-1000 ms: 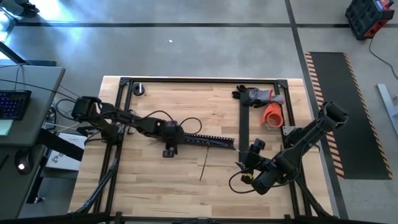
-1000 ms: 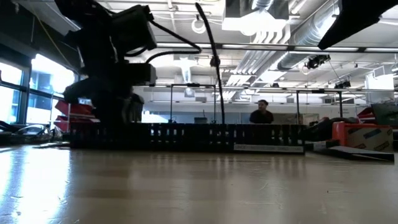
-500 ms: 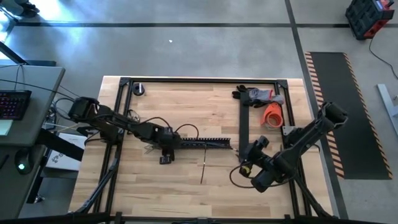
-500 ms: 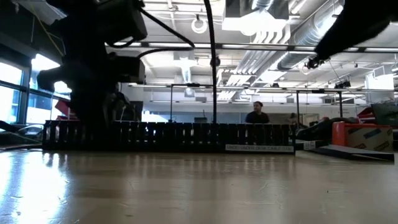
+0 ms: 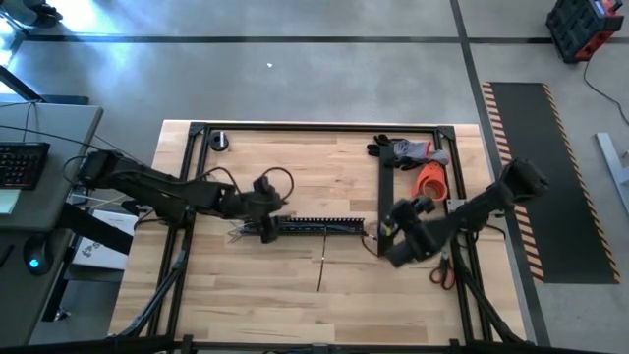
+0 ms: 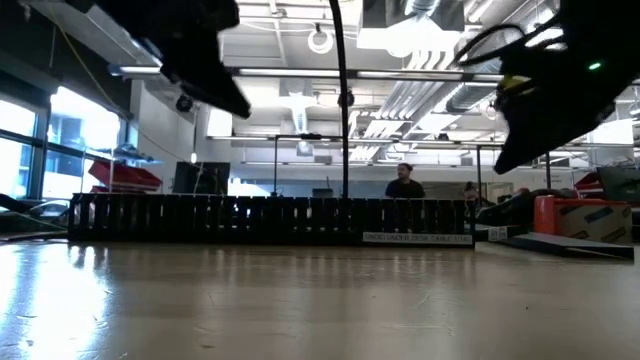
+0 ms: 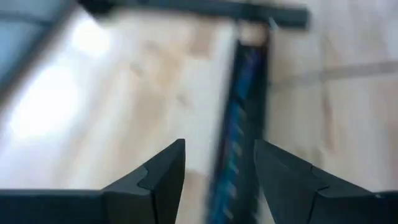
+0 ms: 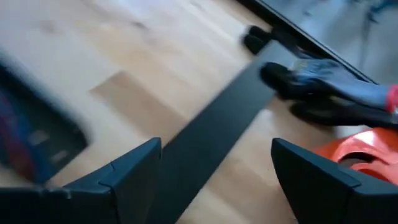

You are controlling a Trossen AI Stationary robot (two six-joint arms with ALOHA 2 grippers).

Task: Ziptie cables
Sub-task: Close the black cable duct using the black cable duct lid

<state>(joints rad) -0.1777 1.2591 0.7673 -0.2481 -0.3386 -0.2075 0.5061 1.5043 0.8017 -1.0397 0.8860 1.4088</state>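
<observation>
The long black slotted duct (image 5: 322, 226) lies flat on the wooden table, and the cables (image 7: 236, 140) run inside it as a blue-purple streak. Pale wire ends (image 5: 240, 234) stick out of its left end. My left gripper (image 7: 217, 163) is open above that left end, raised off the table (image 6: 205, 70), with nothing between its fingers. My right gripper (image 8: 216, 158) is open by the duct's right end (image 5: 385, 238), over the flat black cover strip (image 8: 211, 134), and holds nothing.
An orange tape roll (image 5: 430, 182) and dark gloves (image 5: 411, 149) lie at the far right. Scissors (image 5: 440, 270) lie on the near side of my right arm. A thin strip (image 5: 321, 264) lies on the wood near the duct. A black frame (image 5: 295, 127) borders the table. A person (image 6: 403, 183) stands in the room behind.
My left gripper dragged the duct a little toward the table's left edge, then rose clear of its left end and tipped up. My right gripper swung from the near right corner toward the far side and the duct's right end, sinking lower and uncovering the scissors.
</observation>
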